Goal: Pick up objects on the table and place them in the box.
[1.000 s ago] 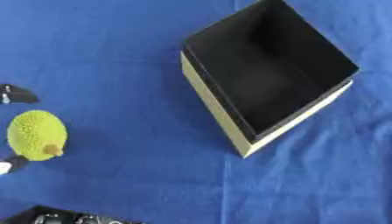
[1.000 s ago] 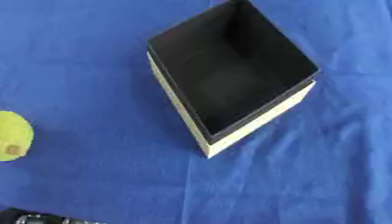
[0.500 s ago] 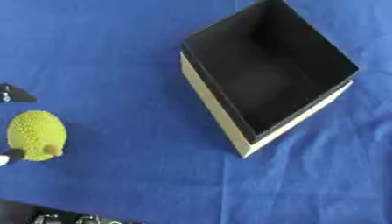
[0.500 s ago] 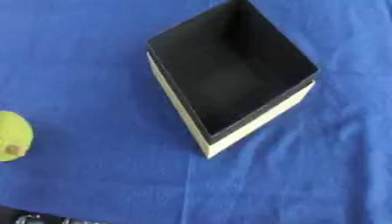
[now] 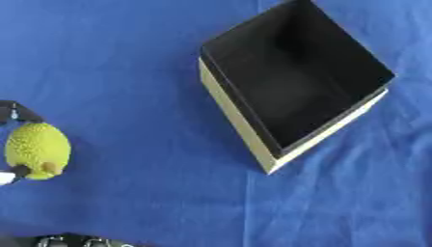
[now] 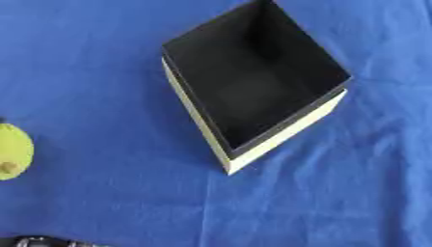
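A bumpy yellow-green fruit [image 5: 38,150] with a short brown stem lies at the left edge of the blue cloth. Only the dark tips of my left hand [image 5: 15,112] show there, one touching the fruit's top and another [image 5: 12,172] against its lower end, so the hand pinches it. An open black box [image 5: 295,87] with cream outer walls stands turned like a diamond at the upper middle, and nothing lies inside it. A wide strip of cloth separates the box from the fruit. My right hand shows in neither view.
The blue tablecloth [image 5: 127,58] fills both views, with light wrinkles at the right. A dark part of my own body [image 5: 72,240] shows at the bottom left edge.
The fruit and the fingertips on it have shifted slightly down and left. The box has not moved.
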Robot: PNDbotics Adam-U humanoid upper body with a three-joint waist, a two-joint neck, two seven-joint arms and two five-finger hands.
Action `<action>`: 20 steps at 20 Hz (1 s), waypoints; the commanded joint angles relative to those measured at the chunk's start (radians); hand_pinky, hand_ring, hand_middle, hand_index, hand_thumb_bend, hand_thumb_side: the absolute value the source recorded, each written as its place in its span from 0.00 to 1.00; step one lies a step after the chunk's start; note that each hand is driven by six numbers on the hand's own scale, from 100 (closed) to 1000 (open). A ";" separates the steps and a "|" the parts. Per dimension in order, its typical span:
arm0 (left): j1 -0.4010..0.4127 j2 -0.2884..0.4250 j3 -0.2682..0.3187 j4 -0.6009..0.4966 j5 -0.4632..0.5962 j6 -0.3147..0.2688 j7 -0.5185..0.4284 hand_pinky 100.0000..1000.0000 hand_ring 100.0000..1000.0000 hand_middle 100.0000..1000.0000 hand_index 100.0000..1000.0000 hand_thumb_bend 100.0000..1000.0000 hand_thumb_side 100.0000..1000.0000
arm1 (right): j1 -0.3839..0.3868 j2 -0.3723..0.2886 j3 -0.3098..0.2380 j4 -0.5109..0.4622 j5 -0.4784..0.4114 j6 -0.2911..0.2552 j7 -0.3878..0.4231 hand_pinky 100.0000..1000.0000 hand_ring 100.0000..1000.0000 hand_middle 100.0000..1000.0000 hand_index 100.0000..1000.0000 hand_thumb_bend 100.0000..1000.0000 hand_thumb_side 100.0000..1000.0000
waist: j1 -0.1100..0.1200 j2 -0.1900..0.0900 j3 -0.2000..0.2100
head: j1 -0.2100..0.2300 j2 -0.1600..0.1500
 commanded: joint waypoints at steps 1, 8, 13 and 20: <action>-0.009 0.013 0.005 -0.007 -0.012 -0.011 0.010 0.60 0.66 0.57 0.72 0.33 0.06 | -0.009 -0.031 -0.013 -0.006 -0.009 0.000 -0.004 0.79 0.75 0.58 0.81 0.00 0.00 | 0.001 -0.239 -0.001 | 0.000 -0.011; -0.006 0.011 0.006 -0.021 -0.032 -0.030 0.080 0.44 0.47 0.41 0.53 0.16 0.00 | -0.002 -0.028 -0.016 -0.006 -0.014 0.001 -0.005 0.79 0.75 0.58 0.81 0.00 0.00 | 0.002 -0.241 0.001 | -0.003 -0.010; -0.011 0.015 0.015 -0.046 -0.085 -0.038 0.129 0.26 0.39 0.36 0.46 0.07 0.00 | 0.004 -0.031 -0.020 -0.007 -0.018 0.002 -0.009 0.79 0.75 0.58 0.81 0.00 0.01 | 0.001 -0.242 0.001 | -0.005 -0.009; -0.012 0.014 0.029 -0.126 -0.192 -0.054 0.296 0.12 0.32 0.31 0.38 0.09 0.00 | 0.010 -0.032 -0.023 -0.007 -0.023 0.003 -0.009 0.79 0.75 0.58 0.81 0.00 0.02 | 0.002 -0.242 0.003 | -0.008 -0.008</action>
